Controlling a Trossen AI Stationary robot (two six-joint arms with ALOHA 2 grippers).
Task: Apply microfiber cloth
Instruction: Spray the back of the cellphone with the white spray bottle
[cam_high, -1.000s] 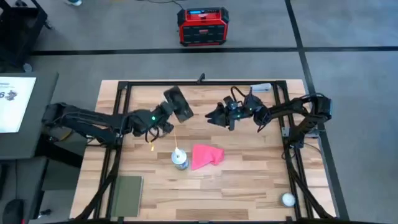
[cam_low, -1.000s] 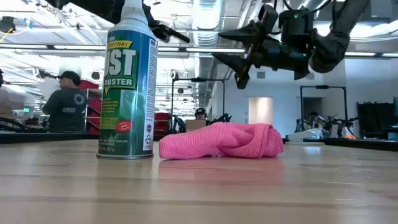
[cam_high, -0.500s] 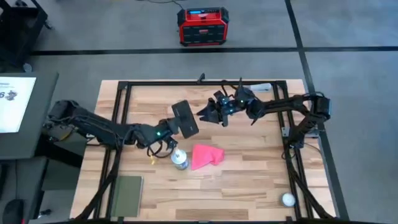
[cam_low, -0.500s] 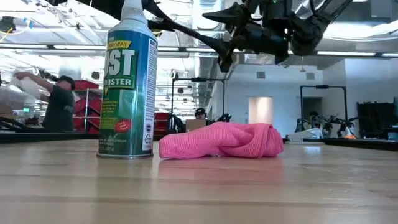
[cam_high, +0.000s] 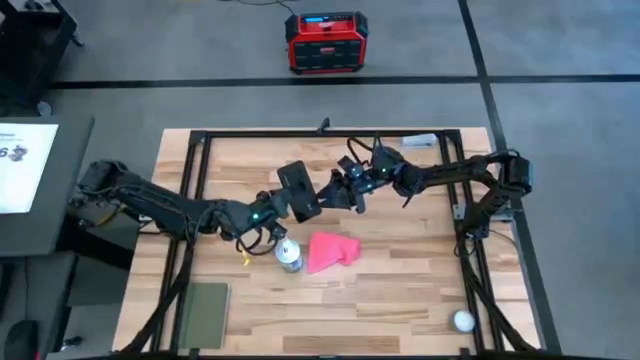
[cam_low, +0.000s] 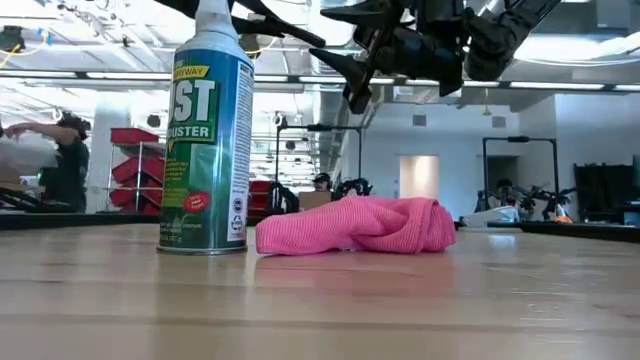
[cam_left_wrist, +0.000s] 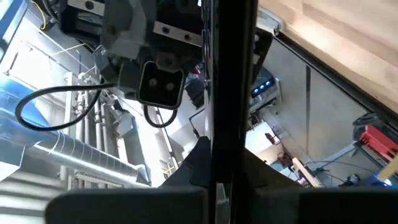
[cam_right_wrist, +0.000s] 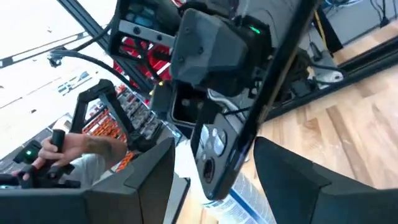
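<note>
— Since a second ago, the right arm has drawn in to the left one mid-table; the left gripper (cam_high: 272, 207), pinching the black phone (cam_high: 298, 191), meets the right gripper (cam_high: 345, 192), jaws spread round its edge.

— Risk?

— A fumbled handover drops it. The microfiber cloth (cam_high: 331, 250) lies nearer, right of the duster can (cam_high: 289, 255).

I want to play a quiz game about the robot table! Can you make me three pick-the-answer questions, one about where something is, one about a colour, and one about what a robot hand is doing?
1. Where is the spray can?
A. Beside the microfiber cloth
B. On the floor
C. On the green pad

2. What colour is the cloth?
A. Blue
B. Pink
C. Yellow

3. What is the left gripper doing?
A. Hanging empty
B. Pressing the cloth
C. Holding the black phone up

Answers: 1 A, they sit side by side on the table. 2 B, bright pink. 3 C, the phone is raised towards the right gripper.
</note>
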